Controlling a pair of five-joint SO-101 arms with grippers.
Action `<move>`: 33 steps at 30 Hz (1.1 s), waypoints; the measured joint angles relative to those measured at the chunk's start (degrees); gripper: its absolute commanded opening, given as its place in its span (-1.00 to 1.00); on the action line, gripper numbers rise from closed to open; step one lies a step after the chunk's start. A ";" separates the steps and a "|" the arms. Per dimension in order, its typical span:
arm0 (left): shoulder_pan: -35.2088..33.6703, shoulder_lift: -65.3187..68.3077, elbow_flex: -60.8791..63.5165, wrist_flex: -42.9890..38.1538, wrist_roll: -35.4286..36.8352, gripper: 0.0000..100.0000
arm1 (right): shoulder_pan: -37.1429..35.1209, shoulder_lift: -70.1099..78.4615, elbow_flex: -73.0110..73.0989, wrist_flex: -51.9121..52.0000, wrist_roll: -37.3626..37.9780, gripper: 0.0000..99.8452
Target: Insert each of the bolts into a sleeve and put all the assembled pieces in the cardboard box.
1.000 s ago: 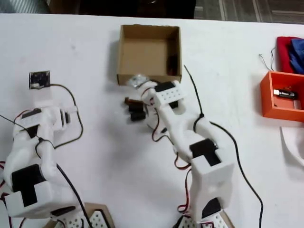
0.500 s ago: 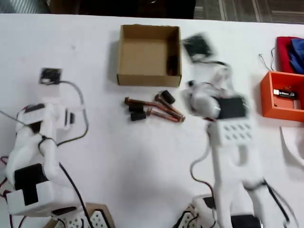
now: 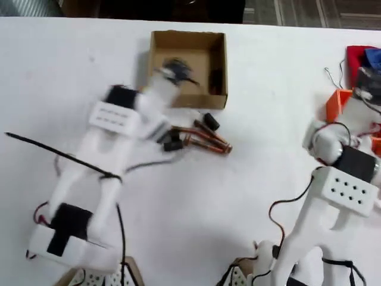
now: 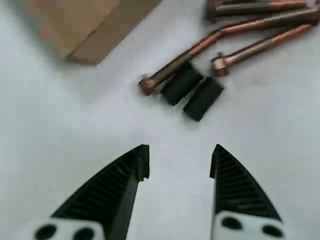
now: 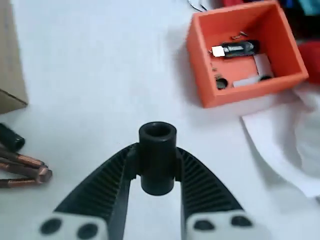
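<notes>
Right gripper (image 5: 156, 152) is clamped on a black sleeve (image 5: 157, 167), bore facing up, over the desk (image 3: 178, 196) beside the orange bin (image 5: 250, 90), well right of the pile. A second ago that arm was down at the pile; it has swung away with the sleeve. Left gripper (image 4: 180, 155), spread and empty, has come in over the bolts (image 4: 260, 22) and two loose sleeves (image 4: 192, 90) just near the cardboard box (image 3: 202, 100). I'd judge a bolt pickup comes next.
</notes>
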 measured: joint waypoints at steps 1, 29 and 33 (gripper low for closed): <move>2.29 0.00 0.00 -0.70 -1.41 -0.54 | 1.58 0.09 1.32 -0.35 -0.44 -0.96; 11.87 43.60 -36.84 2.37 -14.15 -0.58 | 7.91 12.40 12.31 -17.49 -1.32 -0.96; 11.87 46.07 -37.89 3.87 -18.55 -0.58 | 7.91 12.40 12.31 -17.49 -1.32 -0.96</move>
